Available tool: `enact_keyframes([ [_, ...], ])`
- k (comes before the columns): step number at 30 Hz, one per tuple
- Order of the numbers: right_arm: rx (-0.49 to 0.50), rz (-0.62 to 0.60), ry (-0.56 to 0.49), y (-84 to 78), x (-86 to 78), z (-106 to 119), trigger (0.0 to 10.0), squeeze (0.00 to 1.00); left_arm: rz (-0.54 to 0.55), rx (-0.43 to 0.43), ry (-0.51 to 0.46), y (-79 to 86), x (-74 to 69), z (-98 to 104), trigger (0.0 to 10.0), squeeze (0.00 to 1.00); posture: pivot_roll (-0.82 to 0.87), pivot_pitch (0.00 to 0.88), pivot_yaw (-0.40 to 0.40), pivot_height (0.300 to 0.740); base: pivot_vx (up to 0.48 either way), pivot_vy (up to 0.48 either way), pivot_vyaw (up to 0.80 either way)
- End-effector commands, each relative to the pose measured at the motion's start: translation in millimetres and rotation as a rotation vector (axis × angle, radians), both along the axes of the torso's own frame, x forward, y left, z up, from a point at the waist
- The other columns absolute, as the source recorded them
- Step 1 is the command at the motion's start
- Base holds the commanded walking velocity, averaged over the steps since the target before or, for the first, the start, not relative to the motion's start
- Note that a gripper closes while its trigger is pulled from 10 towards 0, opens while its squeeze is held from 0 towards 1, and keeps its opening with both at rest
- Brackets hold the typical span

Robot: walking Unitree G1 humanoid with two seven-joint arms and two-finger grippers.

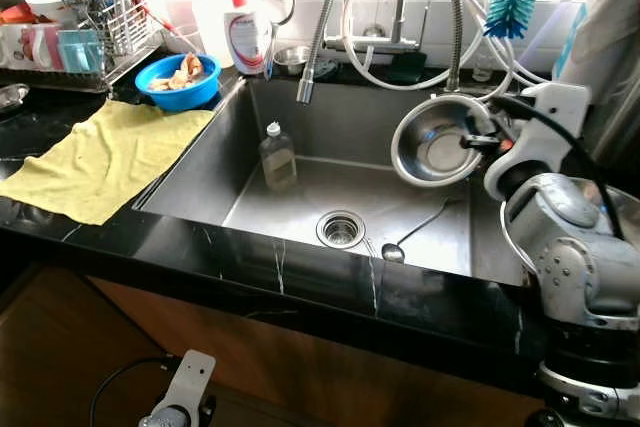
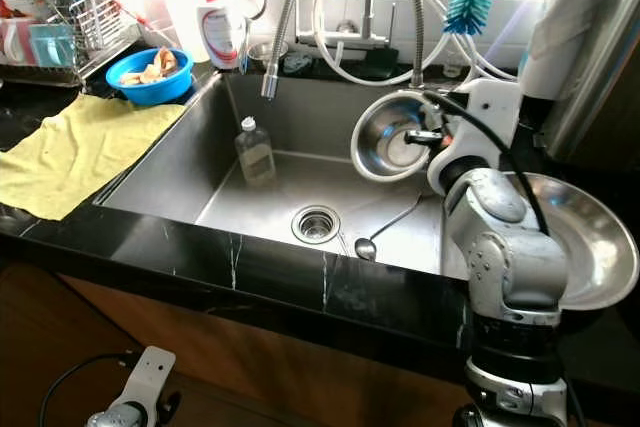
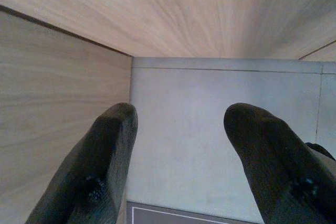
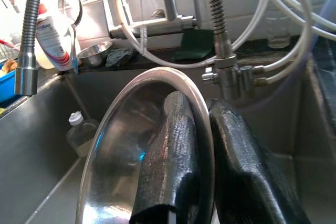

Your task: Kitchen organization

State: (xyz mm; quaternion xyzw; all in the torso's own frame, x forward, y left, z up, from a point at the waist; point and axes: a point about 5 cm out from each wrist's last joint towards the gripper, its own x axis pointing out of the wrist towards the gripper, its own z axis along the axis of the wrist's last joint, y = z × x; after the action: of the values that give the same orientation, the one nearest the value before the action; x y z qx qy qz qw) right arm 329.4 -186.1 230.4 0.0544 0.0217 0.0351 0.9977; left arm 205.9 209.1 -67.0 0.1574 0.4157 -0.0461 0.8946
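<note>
The right gripper point(image 4: 202, 156) is holding a steel bowl point(image 1: 435, 142) tilted above the sink point(image 1: 200, 162), jaws clenched on its rim. The left gripper point(image 3: 181, 161) is hanging beside wooden cabinetry, jaws released.

No legible text. White soap bottle point(image 1: 247, 37) by sink point(image 1: 200, 162) has red/blue label, print too small/blurred to read. No numbers or signs.
</note>
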Motion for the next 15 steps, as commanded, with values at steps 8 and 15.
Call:
enact_keyframes([
  [8, -0.200, 0.138, 0.023, 10.4, 23.0, -7.5, 10.0, 0.00, 0.076, -0.016, 0.009, 5.5, -5.6, -2.4, 10.0, 0.00, -0.18, 0.000, 0.055, 0.740, 0.000, 0.000, 0.00],
  [15, -0.253, 0.206, 0.021, 15.0, 31.3, -7.5, 10.0, 0.00, 0.153, -0.043, 0.008, 7.9, -9.0, -4.0, 10.0, 0.00, -0.18, 0.000, 0.029, 0.740, 0.000, 0.000, 0.00],
])
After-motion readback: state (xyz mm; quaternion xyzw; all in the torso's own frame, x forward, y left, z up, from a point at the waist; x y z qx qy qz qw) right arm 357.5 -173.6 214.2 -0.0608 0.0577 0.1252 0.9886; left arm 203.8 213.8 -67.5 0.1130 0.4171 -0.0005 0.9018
